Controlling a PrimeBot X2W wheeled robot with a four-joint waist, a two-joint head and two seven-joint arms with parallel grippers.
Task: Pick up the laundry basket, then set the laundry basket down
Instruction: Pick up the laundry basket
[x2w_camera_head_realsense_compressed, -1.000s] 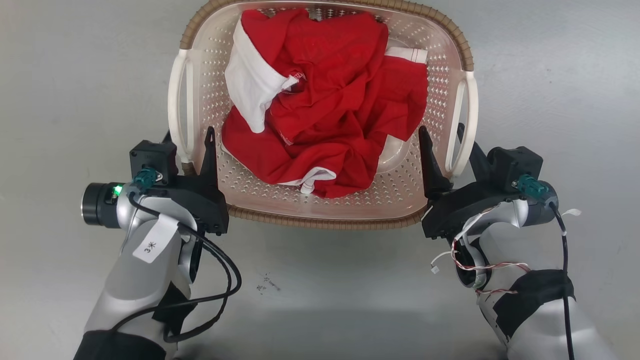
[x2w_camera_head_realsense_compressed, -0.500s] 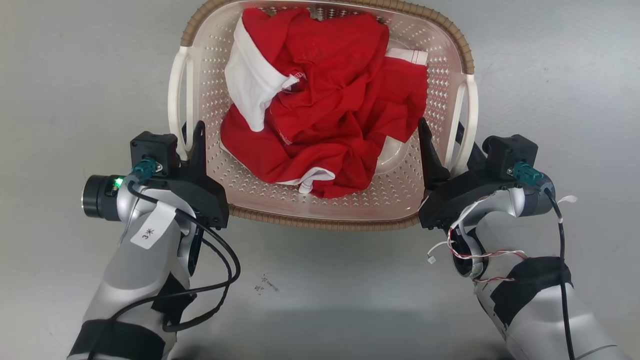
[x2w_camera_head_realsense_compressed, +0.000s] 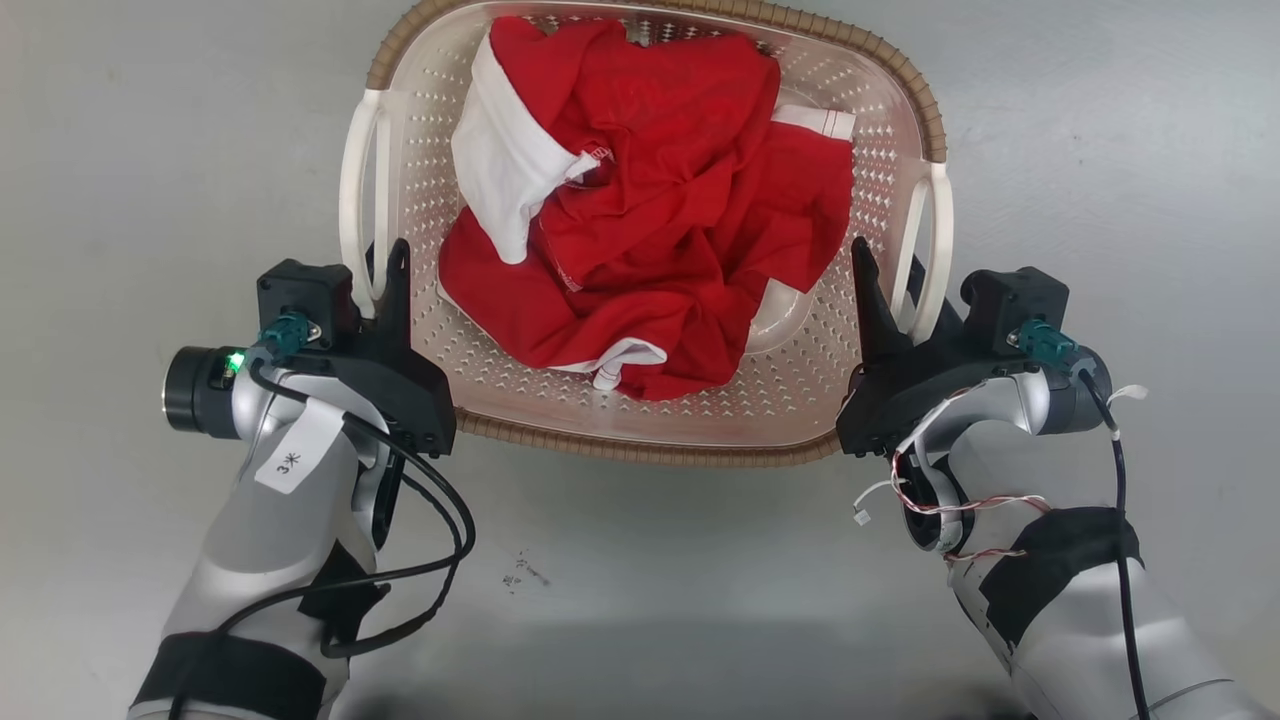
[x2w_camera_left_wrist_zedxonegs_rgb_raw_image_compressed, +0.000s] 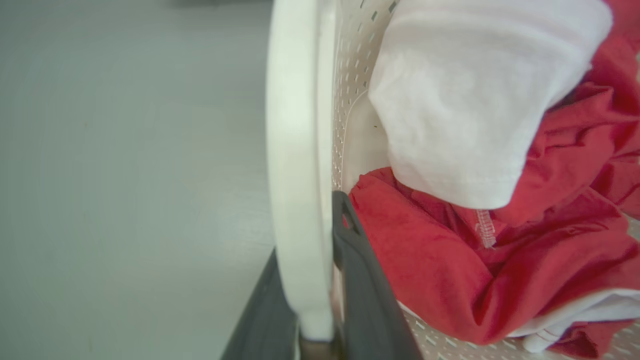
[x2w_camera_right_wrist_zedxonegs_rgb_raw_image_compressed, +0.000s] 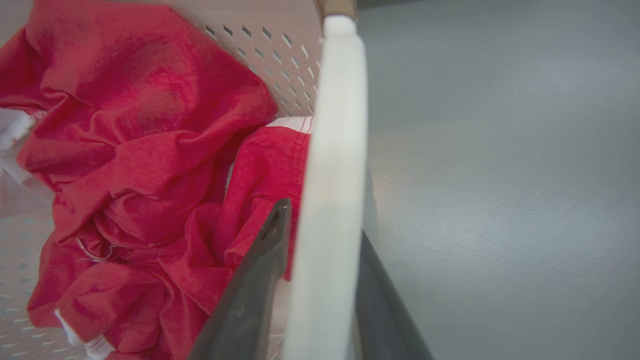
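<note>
The laundry basket (x2w_camera_head_realsense_compressed: 640, 452) is above the floor (x2w_camera_head_realsense_compressed: 150, 150), and a heap of clothes (x2w_camera_head_realsense_compressed: 640, 230) lies in it. The left gripper (x2w_camera_head_realsense_compressed: 385, 265) is astride the left handle (x2w_camera_head_realsense_compressed: 350, 200), one finger inside the basket and one outside. The right gripper (x2w_camera_head_realsense_compressed: 890, 275) is likewise astride the right handle (x2w_camera_head_realsense_compressed: 940, 240).

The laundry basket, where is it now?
Head view, top centre: the laundry basket lies between the left gripper and right gripper, whose fingers straddle its side handles.

Left gripper (x2w_camera_left_wrist_zedxonegs_rgb_raw_image_compressed: 308, 235) straddles the basket (x2w_camera_left_wrist_zedxonegs_rgb_raw_image_compressed: 351, 90) handle (x2w_camera_left_wrist_zedxonegs_rgb_raw_image_compressed: 292, 150), one dark finger (x2w_camera_left_wrist_zedxonegs_rgb_raw_image_compressed: 367, 300) tight on its inner face, the other on its outer face over grey floor (x2w_camera_left_wrist_zedxonegs_rgb_raw_image_compressed: 125, 175); inside, red cloth (x2w_camera_left_wrist_zedxonegs_rgb_raw_image_compressed: 440, 285) under white cloth (x2w_camera_left_wrist_zedxonegs_rgb_raw_image_compressed: 475, 100).
</note>
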